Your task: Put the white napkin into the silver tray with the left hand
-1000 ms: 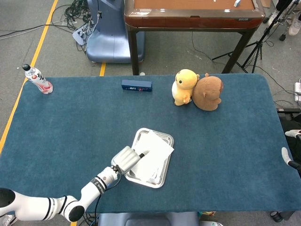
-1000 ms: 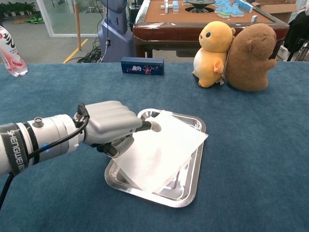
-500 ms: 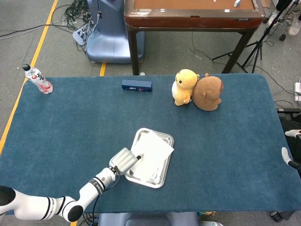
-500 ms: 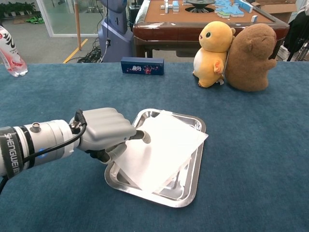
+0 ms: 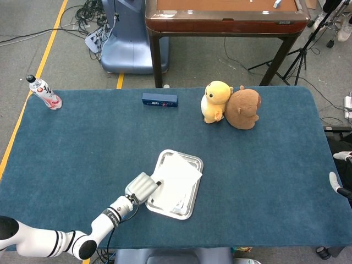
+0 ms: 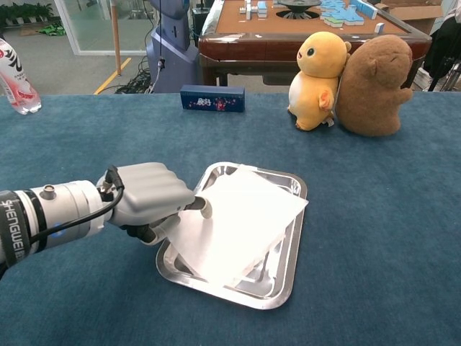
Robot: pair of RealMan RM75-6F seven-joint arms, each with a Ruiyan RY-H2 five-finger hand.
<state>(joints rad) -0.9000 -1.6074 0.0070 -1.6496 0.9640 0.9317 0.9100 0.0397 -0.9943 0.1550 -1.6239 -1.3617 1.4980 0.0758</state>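
The white napkin (image 6: 241, 220) lies spread in the silver tray (image 6: 285, 287), one corner hanging over the tray's right rim; the head view shows the napkin (image 5: 179, 179) in the tray (image 5: 190, 210) too. My left hand (image 6: 148, 198) sits at the tray's left edge with its fingers curled in. One fingertip (image 6: 204, 209) touches the napkin's left edge, and I see nothing gripped. In the head view the same hand (image 5: 142, 188) is at the tray's near-left side. Only a sliver of my right hand (image 5: 336, 181) shows at the frame's right edge.
A yellow plush (image 6: 320, 68) and a brown plush (image 6: 374, 79) stand at the back right. A dark blue box (image 6: 212, 98) lies at the back centre and a water bottle (image 5: 45, 92) at the far left. The blue cloth covers the table (image 5: 264, 165).
My left hand has drawn back a little to the left at the tray's left edge. The napkin has stayed in the tray, barely shifting.
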